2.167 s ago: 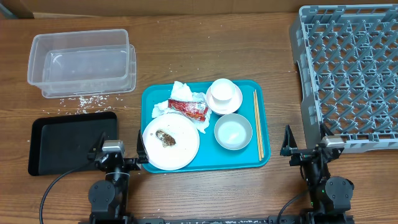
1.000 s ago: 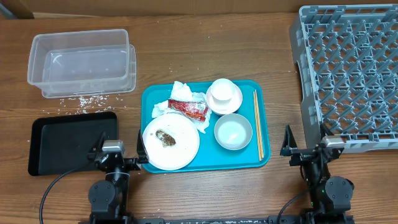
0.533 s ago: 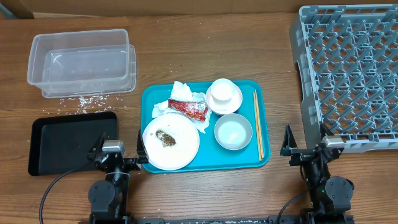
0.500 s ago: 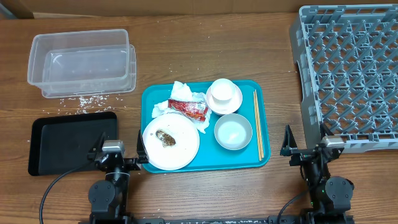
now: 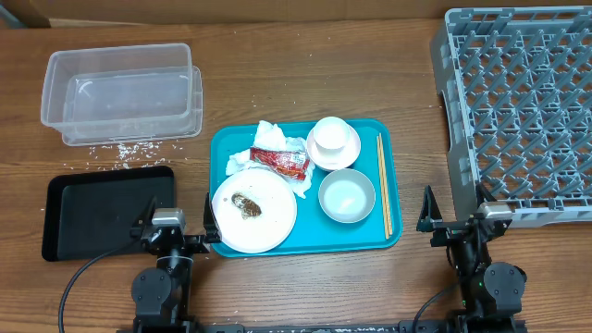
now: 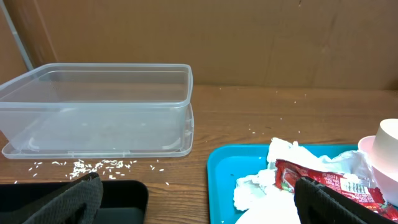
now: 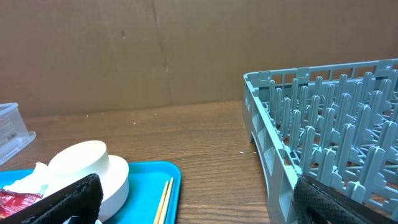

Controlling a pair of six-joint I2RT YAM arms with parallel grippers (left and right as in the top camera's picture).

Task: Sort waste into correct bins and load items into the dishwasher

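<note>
Plate just beside the wide-open, empty left gripper; right gripper equally wide, empty.

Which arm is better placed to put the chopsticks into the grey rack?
Right. The chopsticks lie along the teal tray's right edge, near the right arm, and the rack is on that side.

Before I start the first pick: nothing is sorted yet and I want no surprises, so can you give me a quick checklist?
1. Left gripper open, empty: ok.
2. Right gripper open, empty: ok.
3. Clear tub top unblocked: ok.
4. Black tray bare: ok.
5. Dish rack free of dishes: ok.
6. Waste confined to teal tray: not ok, rice grains lie on the table by the tub.
</note>
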